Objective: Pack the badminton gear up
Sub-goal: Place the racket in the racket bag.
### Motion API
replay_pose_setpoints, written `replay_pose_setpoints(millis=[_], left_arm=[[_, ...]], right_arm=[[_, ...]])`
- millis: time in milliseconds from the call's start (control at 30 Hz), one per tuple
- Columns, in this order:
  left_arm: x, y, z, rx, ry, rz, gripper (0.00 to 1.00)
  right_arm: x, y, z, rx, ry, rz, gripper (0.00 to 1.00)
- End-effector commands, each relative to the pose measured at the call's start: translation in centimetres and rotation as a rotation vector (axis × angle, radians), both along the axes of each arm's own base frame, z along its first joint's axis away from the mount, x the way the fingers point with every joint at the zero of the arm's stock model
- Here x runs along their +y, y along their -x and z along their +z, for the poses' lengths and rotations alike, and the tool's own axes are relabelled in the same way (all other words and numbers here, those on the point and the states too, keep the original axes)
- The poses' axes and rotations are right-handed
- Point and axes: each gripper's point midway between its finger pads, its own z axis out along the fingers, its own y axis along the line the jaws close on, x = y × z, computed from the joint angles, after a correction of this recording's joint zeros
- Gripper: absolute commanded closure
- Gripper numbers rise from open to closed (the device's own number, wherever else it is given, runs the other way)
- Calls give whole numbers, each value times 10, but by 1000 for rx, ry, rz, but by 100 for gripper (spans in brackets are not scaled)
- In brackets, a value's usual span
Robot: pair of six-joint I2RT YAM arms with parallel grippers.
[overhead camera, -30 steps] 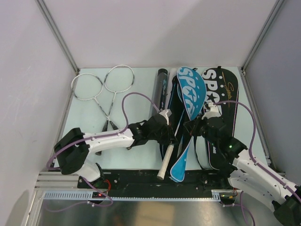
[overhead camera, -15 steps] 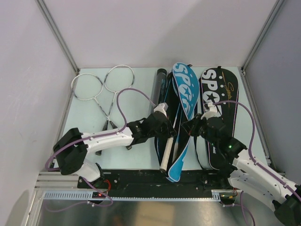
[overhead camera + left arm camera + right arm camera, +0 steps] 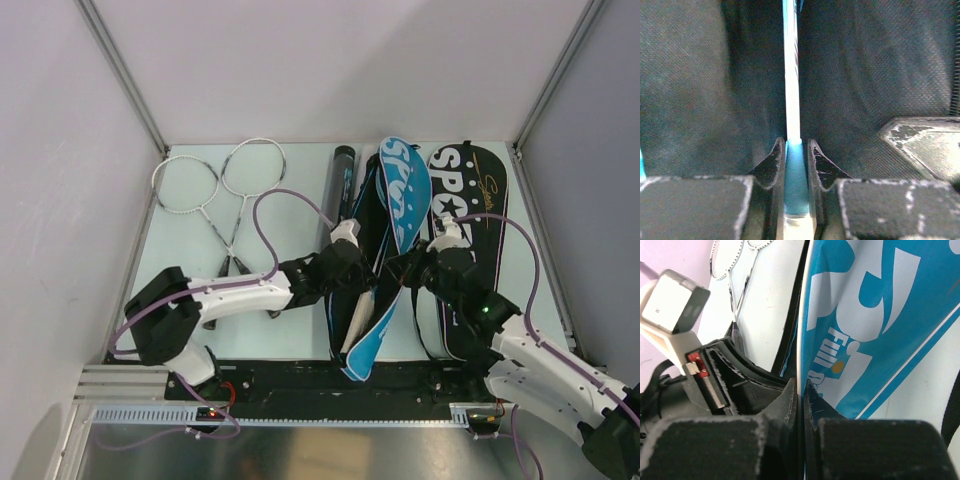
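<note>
My left gripper [image 3: 350, 288] [image 3: 796, 142] is shut on the blue cone at the neck of a racket. That racket's white handle [image 3: 352, 330] points toward the near edge, and its pale shaft [image 3: 792, 95] runs into the dark inside of a racket cover [image 3: 865, 75]. The blue flap of that cover [image 3: 405, 195] [image 3: 875, 315] stands lifted on edge. My right gripper [image 3: 406, 268] [image 3: 801, 385] is shut on the flap's rim. Two more rackets [image 3: 220, 185] lie crossed at the back left. A long black tube [image 3: 343, 178] lies beside the cover.
A second, black racket cover [image 3: 472, 205] with white lettering lies flat at the back right, partly under my right arm. White walls and metal posts enclose the pale table [image 3: 180, 260]. The rail carrying the arm bases [image 3: 320, 378] runs along the near edge.
The lower end of the blue flap has swung left, over the white handle. My left gripper and the racket have shifted a little toward the back. The right gripper has stayed shut on the flap.
</note>
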Motion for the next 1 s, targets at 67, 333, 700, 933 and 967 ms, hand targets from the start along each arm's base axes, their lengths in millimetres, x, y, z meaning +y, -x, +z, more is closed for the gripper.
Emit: replay_pose_setpoints(millis=[67, 333, 700, 933, 967], left_arm=[[-11, -38, 23, -114, 95, 96, 93], [4, -20, 28, -125, 96, 35, 59], [63, -27, 74, -226, -43, 62, 40], [91, -60, 72, -222, -90, 84, 41], [92, -64, 73, -225, -92, 79, 41]], right_arm=[[25, 11, 39, -64, -130, 118, 100], [16, 4, 41, -101, -98, 108, 100], [-2, 8, 28, -146, -5, 102, 100], [-7, 20, 23, -162, -12, 134, 100], [-8, 21, 22, -164, -12, 132, 100]])
